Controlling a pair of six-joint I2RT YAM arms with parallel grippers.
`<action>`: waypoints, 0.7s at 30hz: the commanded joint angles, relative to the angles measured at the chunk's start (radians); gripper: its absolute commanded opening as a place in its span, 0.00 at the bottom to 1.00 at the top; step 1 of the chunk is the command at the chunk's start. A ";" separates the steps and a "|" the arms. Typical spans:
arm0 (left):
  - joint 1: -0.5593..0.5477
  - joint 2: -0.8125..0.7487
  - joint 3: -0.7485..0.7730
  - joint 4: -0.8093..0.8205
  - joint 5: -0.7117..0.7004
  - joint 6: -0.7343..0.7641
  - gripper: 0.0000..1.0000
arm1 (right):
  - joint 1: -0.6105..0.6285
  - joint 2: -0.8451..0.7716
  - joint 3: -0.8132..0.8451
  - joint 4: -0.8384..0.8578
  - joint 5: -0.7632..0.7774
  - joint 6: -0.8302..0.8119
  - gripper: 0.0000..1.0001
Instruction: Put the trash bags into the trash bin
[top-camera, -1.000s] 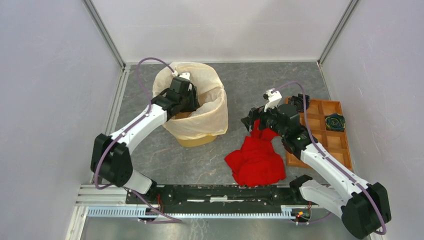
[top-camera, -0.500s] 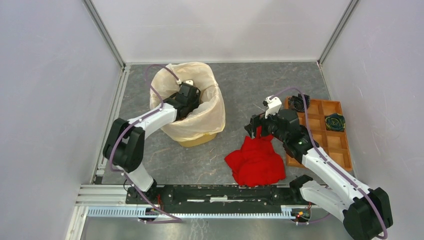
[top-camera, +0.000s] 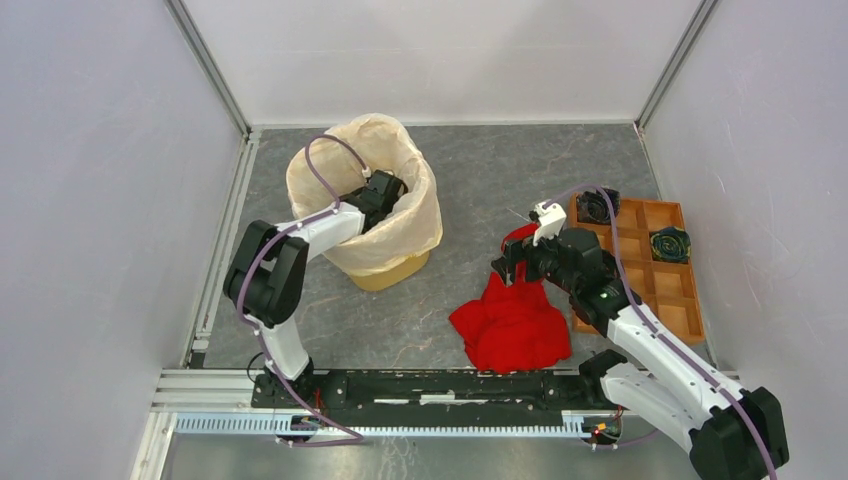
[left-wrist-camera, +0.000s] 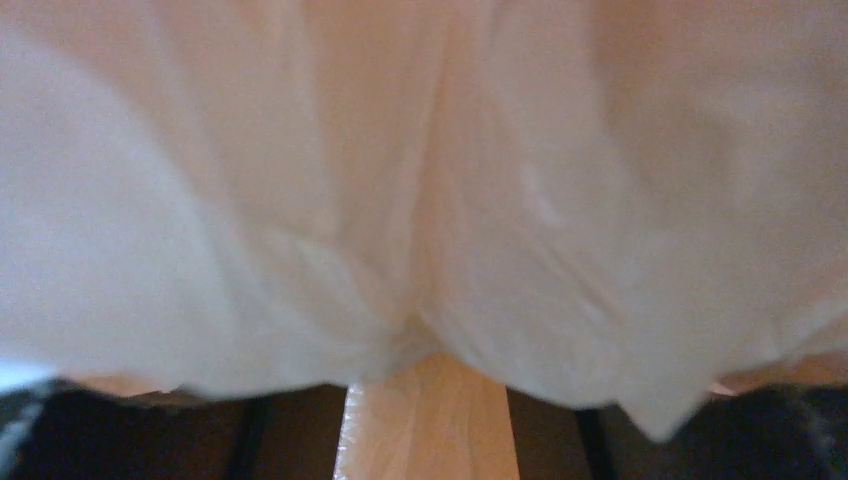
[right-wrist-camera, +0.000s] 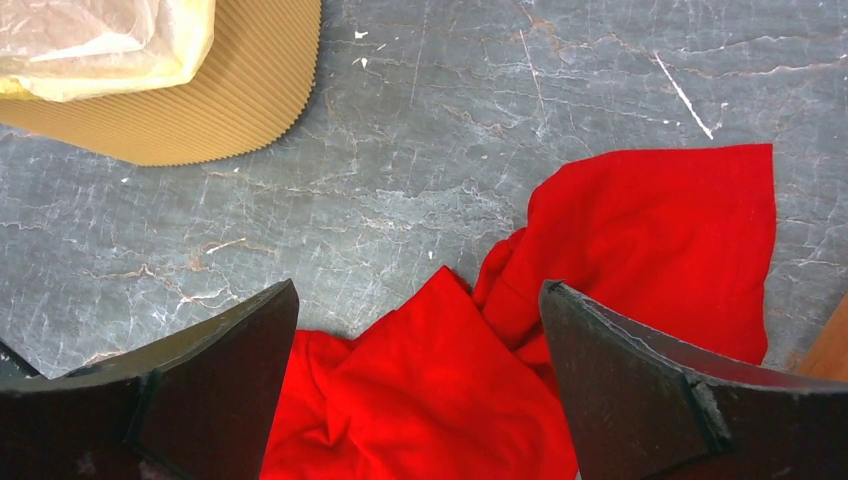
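The cream-white trash bag (top-camera: 410, 225) lines the yellow-orange trash bin (top-camera: 392, 272) at the back left, its film folded down over the rim and upper wall. My left gripper (top-camera: 386, 190) reaches inside the bin mouth. In the left wrist view the wrinkled bag (left-wrist-camera: 420, 180) fills the frame, puckering toward a taut strip of film between my left gripper (left-wrist-camera: 428, 440) jaws, which are partly open. My right gripper (top-camera: 512, 262) hangs open and empty over the red cloth; in its wrist view the gripper (right-wrist-camera: 418, 290) shows the bin (right-wrist-camera: 200, 110) and bag (right-wrist-camera: 100, 40) at the upper left.
A red cloth heap (top-camera: 512, 325) lies on the grey table at centre right, also in the right wrist view (right-wrist-camera: 640, 250). A brown wooden compartment tray (top-camera: 665, 285) at the right holds two dark round objects (top-camera: 668, 243). Walls enclose the table on three sides.
The bin and bag have shifted a little left and back. My left gripper has gone further into the bin, its arm folding in. My right gripper has moved nearer and lower over the red cloth.
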 joint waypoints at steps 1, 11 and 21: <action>0.004 -0.088 0.042 -0.059 0.007 0.013 0.63 | -0.001 -0.003 -0.003 0.025 -0.018 0.010 0.98; 0.004 -0.285 0.104 -0.178 0.072 0.032 0.78 | -0.001 0.023 -0.002 0.049 -0.041 0.021 0.98; 0.011 -0.374 0.131 -0.255 0.046 0.075 0.83 | 0.005 0.116 0.019 0.156 -0.168 0.082 0.98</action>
